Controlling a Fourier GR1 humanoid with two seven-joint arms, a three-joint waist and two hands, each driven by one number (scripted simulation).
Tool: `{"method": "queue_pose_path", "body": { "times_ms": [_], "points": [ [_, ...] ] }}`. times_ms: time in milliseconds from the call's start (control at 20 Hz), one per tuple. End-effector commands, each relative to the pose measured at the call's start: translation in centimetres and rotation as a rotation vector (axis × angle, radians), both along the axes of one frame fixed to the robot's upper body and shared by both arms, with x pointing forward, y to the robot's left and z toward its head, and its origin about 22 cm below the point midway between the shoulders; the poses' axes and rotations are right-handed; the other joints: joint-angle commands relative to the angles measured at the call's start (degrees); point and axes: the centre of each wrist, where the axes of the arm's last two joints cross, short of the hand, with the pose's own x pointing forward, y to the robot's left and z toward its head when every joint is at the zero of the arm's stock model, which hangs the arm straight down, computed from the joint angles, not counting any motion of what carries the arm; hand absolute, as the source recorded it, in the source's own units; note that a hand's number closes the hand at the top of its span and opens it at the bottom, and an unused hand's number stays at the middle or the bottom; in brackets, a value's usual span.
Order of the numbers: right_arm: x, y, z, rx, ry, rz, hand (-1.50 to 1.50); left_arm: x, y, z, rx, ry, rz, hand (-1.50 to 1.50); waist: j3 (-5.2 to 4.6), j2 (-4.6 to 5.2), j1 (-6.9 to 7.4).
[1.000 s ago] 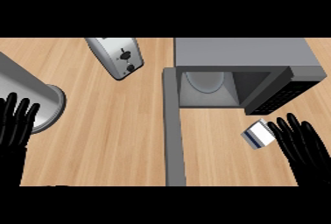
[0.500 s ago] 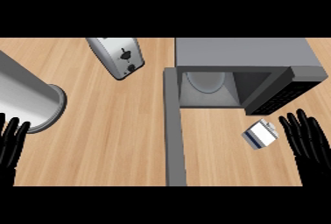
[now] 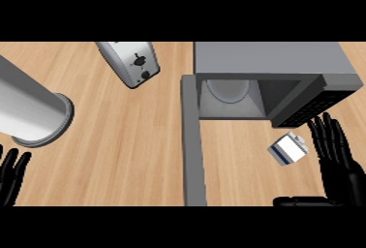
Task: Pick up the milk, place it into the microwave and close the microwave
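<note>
The milk [image 3: 289, 148] is a small white carton with blue stripes, lying on the wooden counter just below the microwave's control panel. The grey microwave [image 3: 271, 77] stands at the upper right with its door [image 3: 190, 140] swung open toward me, showing the turntable inside. My right hand [image 3: 336, 160] is open, fingers straight and pointing up, just right of the milk with a small gap; its thumb stretches left along the lower edge. My left hand [image 3: 13, 174] shows at the lower left edge, open, fingers up.
A silver toaster [image 3: 130, 62] lies at the upper middle. A tall grey cylinder [image 3: 28, 109] stands at the left, above my left hand. Bare wooden counter [image 3: 121, 155] spreads between the cylinder and the open door.
My right hand has shifted slightly right and up, away from the milk's top. My left hand has sunk lower toward the view's bottom edge. The milk has stayed in place.
</note>
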Motion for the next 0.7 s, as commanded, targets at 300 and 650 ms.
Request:
{"method": "queue_pose_path", "body": {
  "times_ms": [300,650],
  "points": [
    [2.3,-2.2,-3.9,-0.054,0.044,-0.091,-1.5,-1.4,0.0,0.1,0.021,-0.019,0.009,-1.5,0.0,0.01,0.0],
    [3.2,-8.1,-6.2,-0.082,0.069,-0.139,-1.5,-1.5,-0.1,0.8,0.002,-0.012,-0.007,-1.5,0.03,0.08,0.14]
  ]
}}
